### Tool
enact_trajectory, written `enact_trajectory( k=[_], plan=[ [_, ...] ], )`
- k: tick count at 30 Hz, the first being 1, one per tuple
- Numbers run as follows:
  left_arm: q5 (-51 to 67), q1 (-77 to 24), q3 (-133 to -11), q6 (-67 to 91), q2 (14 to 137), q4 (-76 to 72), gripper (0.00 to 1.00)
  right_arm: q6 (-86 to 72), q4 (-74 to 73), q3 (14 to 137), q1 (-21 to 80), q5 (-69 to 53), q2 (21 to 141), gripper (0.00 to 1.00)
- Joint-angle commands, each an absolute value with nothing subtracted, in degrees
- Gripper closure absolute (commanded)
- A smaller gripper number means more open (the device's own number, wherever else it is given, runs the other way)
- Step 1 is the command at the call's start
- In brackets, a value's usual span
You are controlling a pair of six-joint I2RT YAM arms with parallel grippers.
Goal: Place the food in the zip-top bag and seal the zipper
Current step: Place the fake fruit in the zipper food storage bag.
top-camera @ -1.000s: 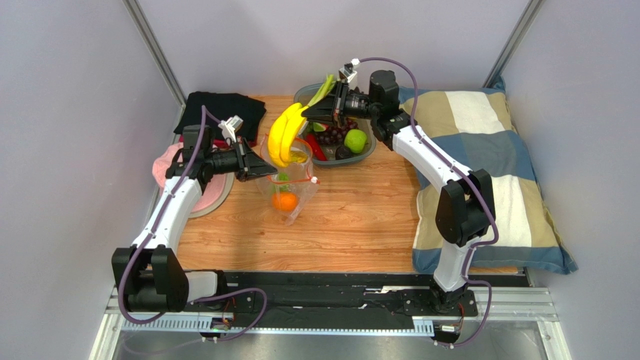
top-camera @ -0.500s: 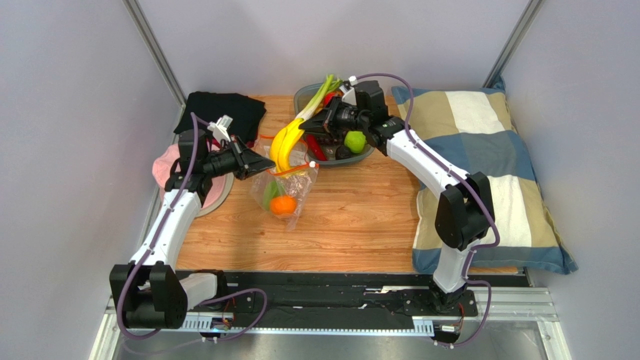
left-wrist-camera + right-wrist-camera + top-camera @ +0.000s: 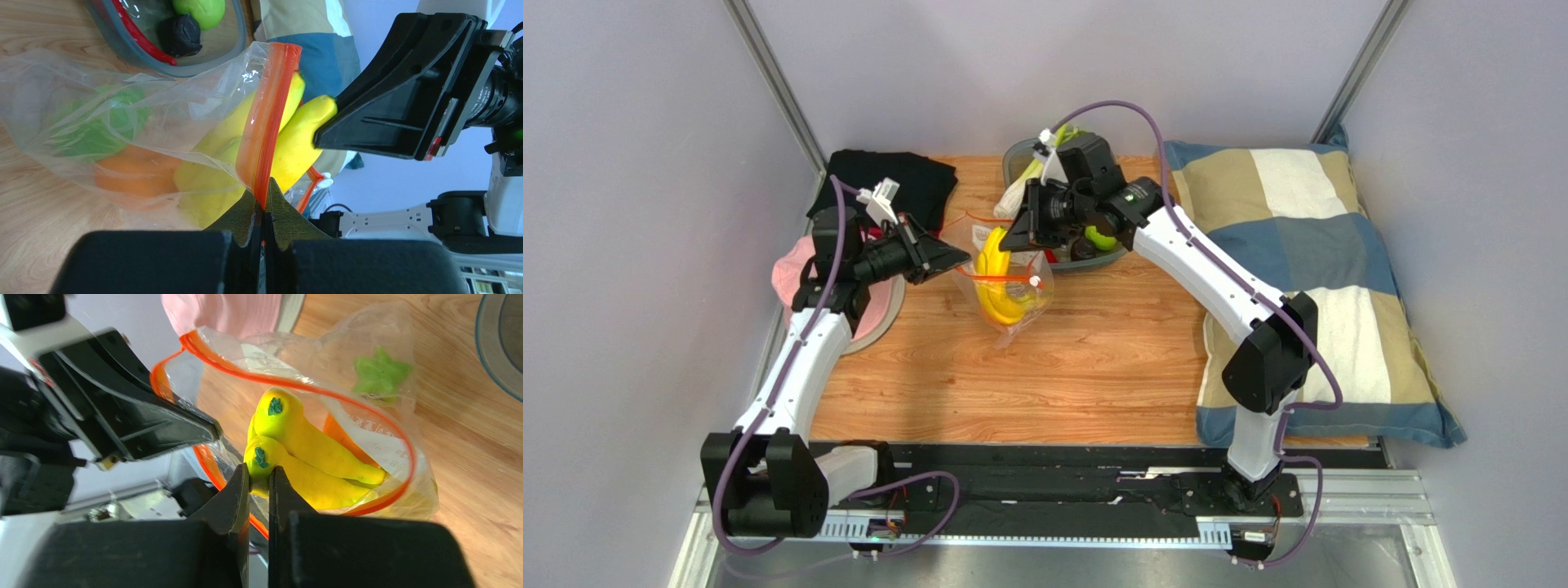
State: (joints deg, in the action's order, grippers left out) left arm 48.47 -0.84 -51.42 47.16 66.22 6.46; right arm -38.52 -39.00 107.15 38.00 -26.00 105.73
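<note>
The right claw (image 3: 258,476), pinched narrow on the stem end of the yellow banana (image 3: 310,459), holds it inside the mouth of the zip-top bag (image 3: 393,349) on the desk (image 3: 485,465). The fruit's long axis points away from the claw into the bag. The left claw (image 3: 263,207), nearer the rim, is clamped on the zipper (image 3: 270,116).

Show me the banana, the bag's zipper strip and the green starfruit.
banana (image 3: 319,444), right wrist view, middle of the upper yellow fruit.
zipper strip (image 3: 273,116), left wrist view, midway along the orange-red band.
green starfruit (image 3: 380,375), right wrist view, centre of the star shape.
</note>
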Motion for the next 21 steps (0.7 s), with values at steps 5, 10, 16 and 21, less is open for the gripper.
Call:
enact_trajectory(
  k=[5,10,16,21],
  plan=[
    [53.3,-3.2,-53.8,43.7,67.4,1.8,1.0,-21.0,-50.6,117.9,42.4,-31.1,110.9,1.0],
    [57.8,-3.4,-53.7,42.7,67.9,0.4,1.0,-21.7,-49.5,118.5,42.3,-42.3,113.4,0.99],
    [61.3,-3.3,-52.8,41.7,66.8,-1.1,1.0,-19.0,-48.5,120.9,41.1,-41.4,112.3,0.43],
    [62.2,-3.3,-52.5,42.0,66.8,-0.8,1.0,-14.8,-48.6,120.6,38.0,-39.4,106.5,0.35]
  ],
)
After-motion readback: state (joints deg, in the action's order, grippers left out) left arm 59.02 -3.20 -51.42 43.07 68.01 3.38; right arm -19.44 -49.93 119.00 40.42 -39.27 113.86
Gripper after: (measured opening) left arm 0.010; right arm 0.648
